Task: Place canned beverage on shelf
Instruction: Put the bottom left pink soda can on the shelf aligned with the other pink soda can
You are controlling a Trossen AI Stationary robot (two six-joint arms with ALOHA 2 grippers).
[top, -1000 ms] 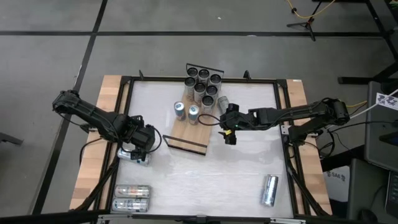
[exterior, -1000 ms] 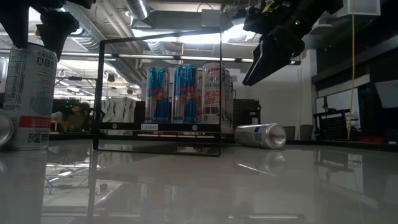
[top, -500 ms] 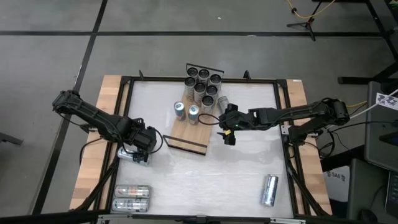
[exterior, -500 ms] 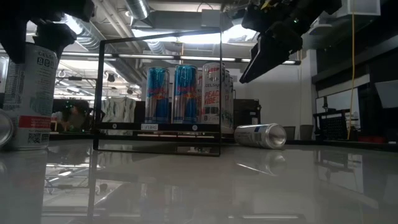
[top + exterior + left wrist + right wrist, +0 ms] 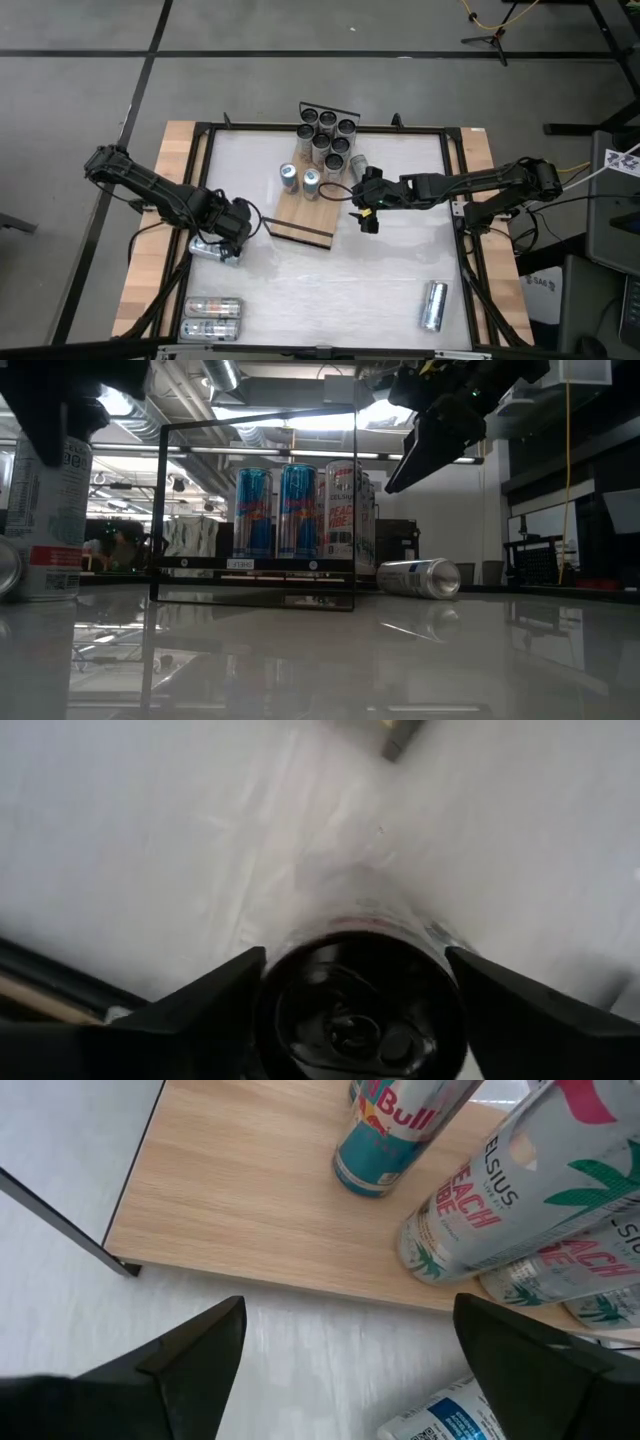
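Note:
A tall white can (image 5: 45, 520) stands upright on the white table at its left side. My left gripper (image 5: 228, 240) reaches straight down over it and is shut on its top end (image 5: 360, 1010). The shelf (image 5: 300, 210), a light-wood board with black wire rails, lies at the table's middle. Several cans stand at its far end, and two blue cans (image 5: 299, 179) stand nearer. My right gripper (image 5: 365, 215) hangs open above the table by the shelf's right side. It slants down toward the board (image 5: 260, 1190) with nothing between its fingers. My left gripper pinches the white can's upper wall (image 5: 290, 935), just under the rim, between its two fingers. One finger (image 5: 200, 1010) is on each of two opposite sides. The fingers come from above and point down. The can stands upright with its base on the table.
A silver can (image 5: 203, 248) lies on its side right beside the held can. Two more cans (image 5: 212, 318) lie at the near left corner and one (image 5: 433, 305) at the near right. Another can (image 5: 420, 577) lies beside the shelf's right side.
My left gripper has sunk a little over the white can and rolled about its downward axis. Its fingers have drawn in onto the can's top. The can has stayed standing in place.

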